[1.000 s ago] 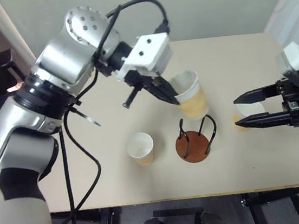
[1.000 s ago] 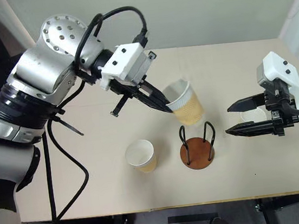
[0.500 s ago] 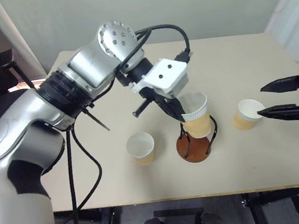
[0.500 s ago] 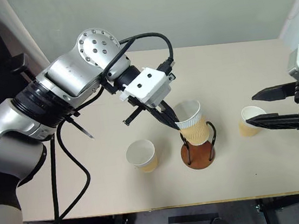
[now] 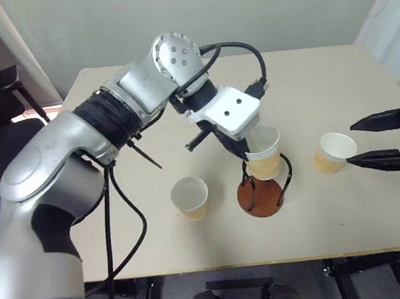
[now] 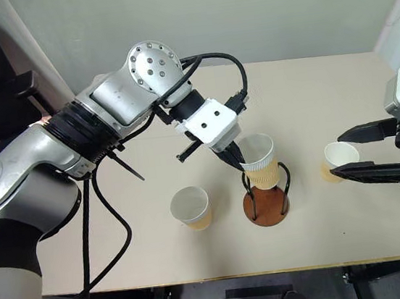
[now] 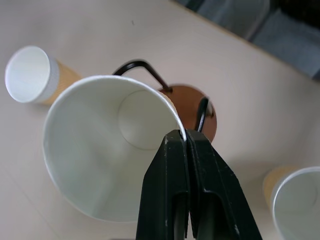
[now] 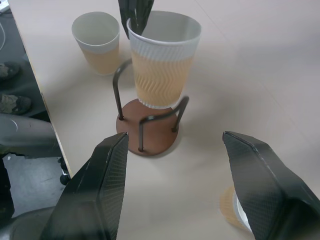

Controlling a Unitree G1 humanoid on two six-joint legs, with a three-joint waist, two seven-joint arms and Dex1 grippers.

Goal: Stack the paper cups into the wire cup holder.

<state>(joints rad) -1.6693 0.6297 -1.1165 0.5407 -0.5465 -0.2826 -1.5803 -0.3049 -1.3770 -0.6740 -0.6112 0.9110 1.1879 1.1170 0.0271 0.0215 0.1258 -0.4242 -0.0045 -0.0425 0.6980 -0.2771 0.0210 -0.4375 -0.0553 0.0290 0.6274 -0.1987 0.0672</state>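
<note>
Left wrist view gives you the best look: your left pincer is pressed together on the rim of a paper cup, one finger inside the wall and one outside. My guess is that rim pinch keeps the cup's body free, so it can slide down between the wires without the pincer fouling them.

From the head views, the held cup hangs mouth-up and a bit tilted, its bottom down between the black wire loops of the wire cup holder, just above the reddish-brown disc base. Looks like it's not seated yet, so I'd say you're mid-insertion.

Going outward from the holder: a second cup stands upright at about 9 o'clock, near but apart. A third cup stands at about 3 o'clock, further off. Your right pincer is spread wide with its tips just beside that third cup, not touching it. Probably staged there for the next pick.

Cups all look alike: pale yellow-tan ribbed outside, white band near the top, white inside, rolled white rim. Everything sits on the light beige table.
</note>
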